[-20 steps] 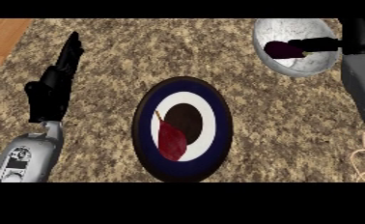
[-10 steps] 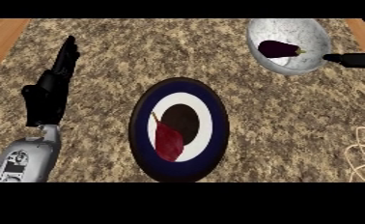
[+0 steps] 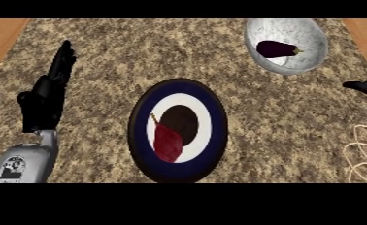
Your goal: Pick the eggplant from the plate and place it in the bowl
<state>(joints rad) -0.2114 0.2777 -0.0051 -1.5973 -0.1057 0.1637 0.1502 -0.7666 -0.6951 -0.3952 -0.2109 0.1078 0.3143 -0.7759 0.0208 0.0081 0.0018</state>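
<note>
A dark purple eggplant [image 3: 276, 49] lies inside the grey speckled bowl [image 3: 309, 37] at the far right of the counter. The round plate [image 3: 178, 130] with navy rim, white ring and dark centre sits in the middle; a dark red leaf-shaped item [image 3: 168, 142] lies on it. My left hand [image 3: 49, 95] rests at the left with fingers straight and pointing up, holding nothing. Of my right hand [image 3: 356, 86] only a black tip shows at the right edge, below the bowl and apart from it.
The speckled stone counter has wooden edges at its far left [image 3: 10, 32] and far right [image 3: 356, 26] corners. A pale thin cord [image 3: 353, 157] curls at the lower right edge.
My right hand let go of the eggplant in the bowl and drew back to the right edge, almost out of view. The left hand has stayed where it was.
</note>
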